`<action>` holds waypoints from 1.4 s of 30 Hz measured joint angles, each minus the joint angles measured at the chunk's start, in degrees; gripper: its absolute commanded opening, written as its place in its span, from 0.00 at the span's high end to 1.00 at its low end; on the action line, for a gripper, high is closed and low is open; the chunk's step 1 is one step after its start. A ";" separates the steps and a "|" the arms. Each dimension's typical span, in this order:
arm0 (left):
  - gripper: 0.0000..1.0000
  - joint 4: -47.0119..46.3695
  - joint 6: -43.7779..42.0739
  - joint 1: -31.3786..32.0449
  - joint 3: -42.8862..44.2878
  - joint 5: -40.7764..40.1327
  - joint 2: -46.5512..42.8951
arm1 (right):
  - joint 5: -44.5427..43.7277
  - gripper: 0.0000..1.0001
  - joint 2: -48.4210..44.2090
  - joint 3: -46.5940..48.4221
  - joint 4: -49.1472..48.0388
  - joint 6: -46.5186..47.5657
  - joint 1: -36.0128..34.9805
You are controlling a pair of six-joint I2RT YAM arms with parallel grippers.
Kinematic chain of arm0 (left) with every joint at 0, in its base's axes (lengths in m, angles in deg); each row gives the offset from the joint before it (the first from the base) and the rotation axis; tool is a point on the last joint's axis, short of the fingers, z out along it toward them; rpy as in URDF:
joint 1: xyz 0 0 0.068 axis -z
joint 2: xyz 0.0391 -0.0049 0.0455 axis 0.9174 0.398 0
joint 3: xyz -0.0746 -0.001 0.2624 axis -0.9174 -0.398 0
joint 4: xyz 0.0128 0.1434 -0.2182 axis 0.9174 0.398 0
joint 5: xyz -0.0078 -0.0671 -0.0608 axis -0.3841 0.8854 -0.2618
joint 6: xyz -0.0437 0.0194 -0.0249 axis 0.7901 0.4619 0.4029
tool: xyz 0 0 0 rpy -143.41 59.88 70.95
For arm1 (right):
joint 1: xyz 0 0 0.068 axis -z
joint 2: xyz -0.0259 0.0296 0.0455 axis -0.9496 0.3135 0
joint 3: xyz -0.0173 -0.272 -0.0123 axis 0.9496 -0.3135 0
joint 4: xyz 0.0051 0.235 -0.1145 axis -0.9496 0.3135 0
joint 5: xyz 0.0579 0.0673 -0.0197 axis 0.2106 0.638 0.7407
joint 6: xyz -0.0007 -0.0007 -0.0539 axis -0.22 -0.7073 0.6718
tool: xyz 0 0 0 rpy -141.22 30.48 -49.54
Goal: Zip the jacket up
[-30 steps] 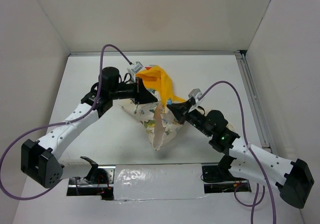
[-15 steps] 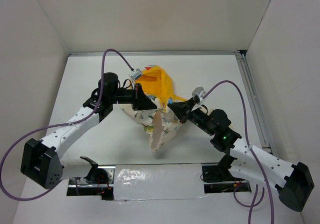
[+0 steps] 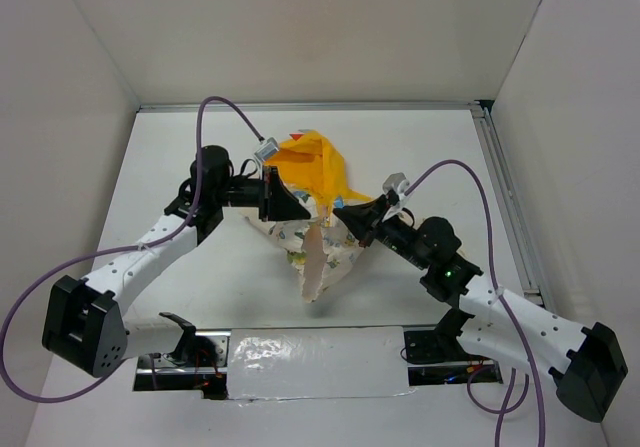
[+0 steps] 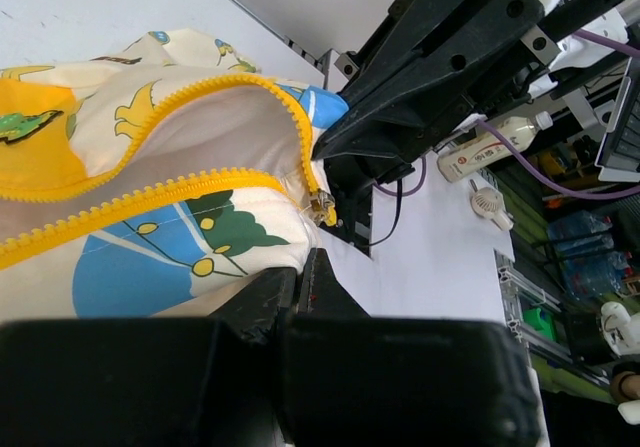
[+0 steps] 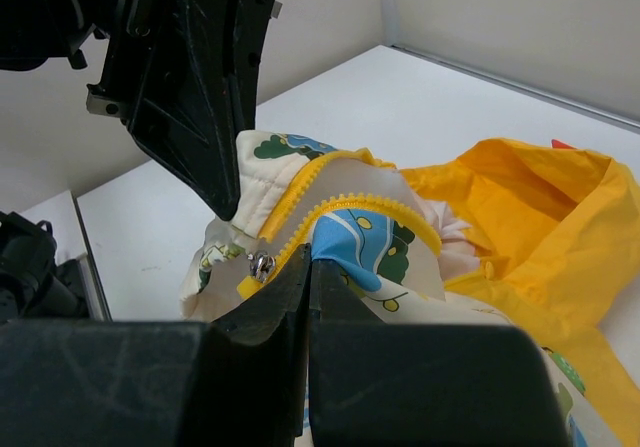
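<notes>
The jacket lies bunched mid-table, cream with animal print, its yellow hood toward the back. My left gripper is shut on the jacket's cream edge from the left, seen in the left wrist view. My right gripper is shut on the opposite printed edge. Between them the front hangs open, lined by yellow zipper teeth. The silver zipper slider sits at the teeth's end, just left of my right fingertips. The two grippers are a few centimetres apart.
White walls close in the white table at the back and sides. A metal rail runs along the right edge. A taped strip lies between the arm bases at the near edge. Purple cables loop above both arms.
My left arm has moved slightly toward the near edge, still holding the jacket. The jacket's lower flap has shifted a little. My right gripper has barely moved.
</notes>
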 measured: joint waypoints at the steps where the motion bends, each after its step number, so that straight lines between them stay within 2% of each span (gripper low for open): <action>1: 1.00 -0.22 0.04 -0.09 -0.09 0.26 0.00 | 0.00 1.00 0.09 0.00 0.00 -0.04 0.02; 21: 1.00 -3.72 2.80 -0.74 -1.05 4.57 -0.39 | 1.97 1.00 1.44 0.26 -0.33 -1.60 0.24; 26: 1.00 -1.33 2.62 -0.76 -1.88 0.92 -1.53 | -2.82 1.00 7.10 7.26 9.38 -4.46 -0.42; 30: 1.00 2.78 2.97 -1.18 -7.54 -4.79 -6.05 | -10.82 1.00 14.25 12.44 20.13 -9.49 -5.20; 32: 1.00 4.81 3.74 -1.36 -11.72 -7.76 -8.70 | -14.27 0.94 19.08 13.92 25.53 -12.68 -8.94; 35: 1.00 8.50 5.90 -1.51 -18.71 -12.41 -12.17 | -18.73 0.77 26.25 14.95 32.89 -17.66 -14.32; 36: 1.00 9.75 6.45 -1.53 -21.05 -13.90 -13.51 | -19.87 0.69 28.22 15.04 34.95 -19.19 -16.04; 37: 1.00 11.06 7.34 -1.53 -23.02 -15.08 -14.88 | -20.59 0.56 29.73 15.04 36.57 -20.65 -17.22; 40: 1.00 15.10 8.98 -1.51 -27.58 -18.82 -20.09 | -21.88 0.32 32.06 15.06 40.19 -24.44 -20.13; 42: 1.00 16.87 9.90 -1.46 -29.35 -20.94 -23.47 | -22.60 0.26 31.85 15.04 41.42 -27.12 -21.68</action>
